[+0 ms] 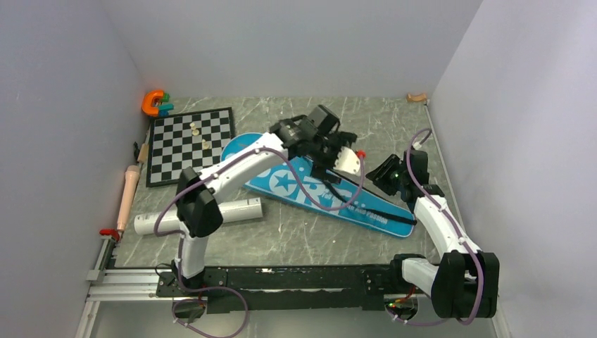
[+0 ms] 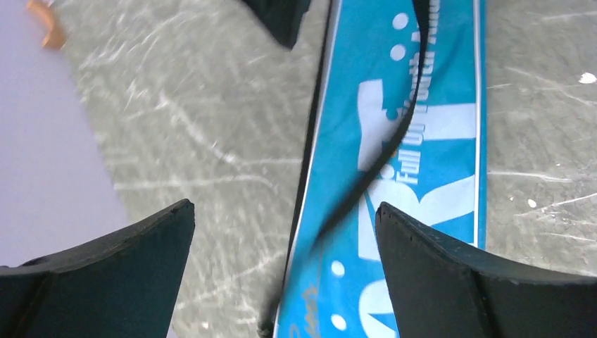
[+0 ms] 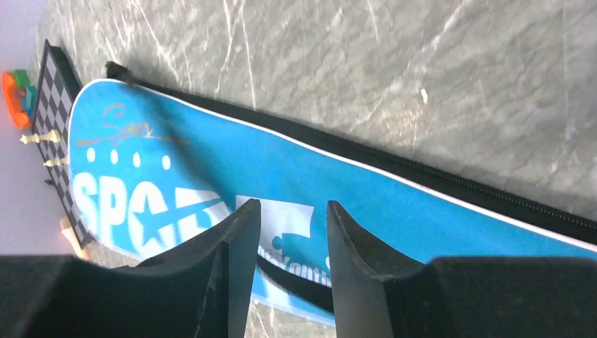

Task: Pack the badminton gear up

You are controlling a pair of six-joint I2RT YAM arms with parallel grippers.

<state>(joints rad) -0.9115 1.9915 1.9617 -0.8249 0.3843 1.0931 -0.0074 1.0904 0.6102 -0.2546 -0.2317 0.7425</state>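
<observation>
**Both grippers over the bag, neither holding it**

The blue SPORT bag [image 1: 278, 184] lies flat and slantwise across the middle of the worktop [image 1: 296, 239]. Its broad head points to the far left corner and its narrow end to the right edge, and the black strap [image 1: 384, 213] trails along it. The left gripper [image 2: 283, 206] hangs above the bag, jaws spread wide and empty. The right gripper [image 3: 292, 204] hovers over the lettering, jaws partly apart, clamping nothing. The pale-grey tube [image 1: 243, 208] lies toward the near left corner.

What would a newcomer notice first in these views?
The blue SPORT bag lies slantwise across the middle of the table. The left pincer hangs open right above it. A chessboard sits at the far left, with a pale tube lying nearer the front.
</observation>
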